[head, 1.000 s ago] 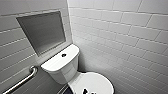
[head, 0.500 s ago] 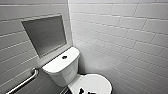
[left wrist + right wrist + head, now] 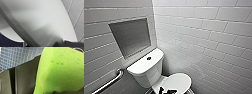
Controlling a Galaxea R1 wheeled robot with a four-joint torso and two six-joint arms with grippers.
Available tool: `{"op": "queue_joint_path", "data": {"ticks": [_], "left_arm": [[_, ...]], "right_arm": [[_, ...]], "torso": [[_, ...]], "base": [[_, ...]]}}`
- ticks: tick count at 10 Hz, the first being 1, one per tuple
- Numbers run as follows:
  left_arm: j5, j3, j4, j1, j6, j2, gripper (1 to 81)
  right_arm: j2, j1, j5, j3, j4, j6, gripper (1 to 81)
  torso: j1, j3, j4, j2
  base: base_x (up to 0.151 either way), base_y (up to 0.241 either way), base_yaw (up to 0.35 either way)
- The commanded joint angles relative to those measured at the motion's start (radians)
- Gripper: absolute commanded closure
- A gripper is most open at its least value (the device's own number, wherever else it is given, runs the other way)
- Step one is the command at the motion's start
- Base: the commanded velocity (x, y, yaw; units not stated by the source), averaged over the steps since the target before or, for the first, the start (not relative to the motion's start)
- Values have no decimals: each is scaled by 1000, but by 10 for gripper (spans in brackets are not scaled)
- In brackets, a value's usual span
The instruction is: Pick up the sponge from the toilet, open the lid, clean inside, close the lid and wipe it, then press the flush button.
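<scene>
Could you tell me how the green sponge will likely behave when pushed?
The sponge looks foamy and matte, so it is probably soft, squashy and light. Its rough surface should grip rather than slip.

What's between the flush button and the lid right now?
Nothing lies there: in the head view, only the bare white ceramic tank top separates the small round dark flush button from the white glossy oval lid.
</scene>
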Motion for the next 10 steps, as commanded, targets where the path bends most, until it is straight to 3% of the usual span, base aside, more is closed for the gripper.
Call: {"op": "queue_joint_path", "data": {"ticks": [1,3,7,10], "left_arm": [[-162,-14,50,-204,2,-51,10],[-208,15,50,-228,-81,-103,10],[-293,82,50,-274,-133,-175,10],[-322,65,50,-294,-305,-207,10]], "right_arm": [[1,15,-57,10,-14,-2,811],[3,15,-57,10,-14,-2,811],[13,13,-57,4,-12,-2,811],[13,12,-57,4,-11,0,811]], "torso": [[0,0,0,0],[0,0,0,0],[0,0,0,0],[0,0,0,0]], "base": [[0,0,0],[0,0,0],[0,0,0],[0,0,0]]}}
